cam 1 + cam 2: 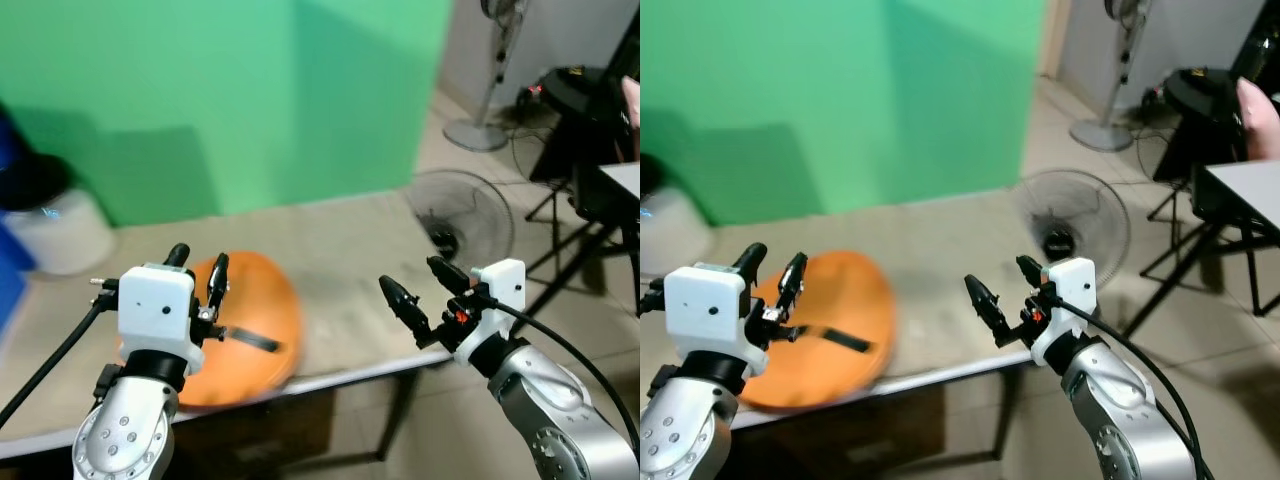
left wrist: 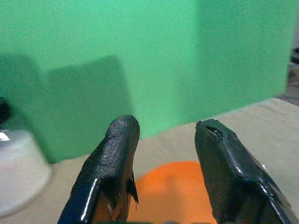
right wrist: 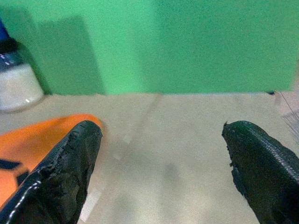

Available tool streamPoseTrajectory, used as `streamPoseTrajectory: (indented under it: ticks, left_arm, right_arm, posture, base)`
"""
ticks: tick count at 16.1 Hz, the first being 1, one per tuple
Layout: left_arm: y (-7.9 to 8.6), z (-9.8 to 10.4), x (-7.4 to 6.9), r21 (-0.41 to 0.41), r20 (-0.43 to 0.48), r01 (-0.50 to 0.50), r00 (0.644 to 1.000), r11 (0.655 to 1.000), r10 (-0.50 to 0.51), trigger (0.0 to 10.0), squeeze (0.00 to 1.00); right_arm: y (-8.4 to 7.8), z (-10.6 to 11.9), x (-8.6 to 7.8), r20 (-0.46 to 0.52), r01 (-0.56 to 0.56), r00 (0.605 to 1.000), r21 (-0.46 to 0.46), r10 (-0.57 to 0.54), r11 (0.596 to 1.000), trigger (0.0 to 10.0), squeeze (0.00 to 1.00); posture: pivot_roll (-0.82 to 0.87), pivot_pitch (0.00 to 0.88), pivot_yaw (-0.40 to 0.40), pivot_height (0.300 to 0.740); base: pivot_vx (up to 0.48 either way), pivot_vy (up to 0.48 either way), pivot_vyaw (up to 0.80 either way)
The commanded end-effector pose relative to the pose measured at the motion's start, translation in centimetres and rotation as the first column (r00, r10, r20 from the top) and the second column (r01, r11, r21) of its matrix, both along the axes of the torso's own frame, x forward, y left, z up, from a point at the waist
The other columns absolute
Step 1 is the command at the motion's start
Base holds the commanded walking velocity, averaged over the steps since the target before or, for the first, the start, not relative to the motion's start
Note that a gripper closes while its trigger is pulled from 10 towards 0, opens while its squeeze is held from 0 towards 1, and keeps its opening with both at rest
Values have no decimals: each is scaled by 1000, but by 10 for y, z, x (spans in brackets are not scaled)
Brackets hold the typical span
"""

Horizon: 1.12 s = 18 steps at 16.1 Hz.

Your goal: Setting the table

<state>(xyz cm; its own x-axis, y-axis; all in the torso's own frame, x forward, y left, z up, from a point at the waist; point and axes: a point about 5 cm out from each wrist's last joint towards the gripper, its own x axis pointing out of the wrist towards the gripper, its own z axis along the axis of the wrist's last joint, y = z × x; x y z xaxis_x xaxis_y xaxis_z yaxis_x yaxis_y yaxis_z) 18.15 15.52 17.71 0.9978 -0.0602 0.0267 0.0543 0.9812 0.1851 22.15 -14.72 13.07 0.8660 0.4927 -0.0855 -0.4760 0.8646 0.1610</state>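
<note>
A round orange placemat lies on the beige table, near its front edge on the left. A dark flat strip rests on the mat; blur hides what it is. My left gripper hovers open above the mat's left part, with nothing between its fingers. My right gripper is open too, held over the table's bare right front part, well apart from the mat. Its fingers are spread wide and hold nothing.
A green wall backs the table. A white container with a dark lid stands at the far left. On the floor to the right are a low fan, a standing fan and a black folding stand. The table's front edge is close.
</note>
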Motion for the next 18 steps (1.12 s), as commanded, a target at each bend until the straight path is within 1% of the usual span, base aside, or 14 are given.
streamPoseTrajectory:
  ticks: [1, 3, 5, 6, 8, 9, 11, 13, 15, 16, 17, 18]
  left_arm:
    - [4, 2, -1, 17, -3, -13, 1000, 1000, 13, 10000, 0]
    - [5, 3, 0, 16, -1, -11, 1000, 1000, 11, 10000, 0]
    - [8, 5, 2, -3, 2, -27, 1000, 1000, 27, 10000, 0]
    - [11, 6, 4, -26, 6, -44, 999, 999, 44, 10000, 0]
    - [16, 6, 9, -11, 1, -58, 998, 998, 58, 10000, 0]
    - [19, 7, 11, 5, 9, -77, 997, 997, 77, 10000, 0]
    - [20, 8, 15, 32, 13, -77, 997, 997, 76, 10000, 0]
    - [16, 8, 19, 36, 13, -51, 999, 998, 50, 10000, 0]
    - [13, 7, 20, 16, 9, -40, 999, 999, 40, 10000, 0]
    - [12, 7, 20, 1, 9, -42, 999, 999, 42, 10000, 0]
    - [12, 6, 20, -35, 9, -55, 998, 998, 55, 10000, 0]
    - [13, 6, 20, -35, 1, -56, 998, 998, 56, 10000, 0]
  right_arm:
    - [3, 4, 0, 8, 3, 1000, 11, -3, 1000, 10000, 0]
    - [2, 5, 0, 7, 29, 1000, 23, -29, 999, 10000, 0]
    - [2, 9, 0, 20, 40, 999, 35, -41, 999, 10000, 0]
    - [4, 8, 1, 4, 43, 999, 42, -43, 998, 10000, 0]
    - [5, 10, 2, 0, 56, 998, 52, -56, 997, 10000, 0]
    - [4, 11, 2, 5, 70, 998, 46, -71, 996, 10000, 0]
    - [3, 11, 2, 6, 86, 996, 46, -86, 995, 10000, 0]
    - [0, 13, 2, 6, 102, 995, 51, -102, 993, 10000, 0]
    - [-2, 15, 2, 6, 110, 994, 50, -110, 993, 10000, 0]
    - [-4, 15, 2, 7, 115, 993, 51, -115, 992, 10000, 0]
    - [-5, 16, 2, 5, 116, 993, 37, -116, 993, 10000, 0]
    - [-5, 16, 2, 4, 116, 993, 34, -116, 993, 10000, 0]
  posture:
    - [-9, 0, 13, 740]
    - [-5, 0, 13, 740]
    - [-6, 0, 13, 740]
    - [-8, 0, 12, 740]
    - [-8, 0, 9, 740]
    - [-11, 0, 8, 740]
    - [-17, 0, 5, 740]
    - [-26, 0, 5, 740]
    - [-35, 0, 5, 740]
    - [-39, 0, 2, 740]
    - [-40, 0, -1, 740]
    - [-41, 0, -3, 740]
  base:
    - [0, 334, 0]
    - [0, 326, 0]
    - [0, 300, 0]
    - [0, 386, -719]
    - [0, 476, -800]
    - [0, 0, -800]
    - [0, -480, -800]
    - [0, -480, -753]
    - [0, -480, -644]
    - [0, -480, 0]
    - [0, 0, 0]
    - [0, 0, 0]
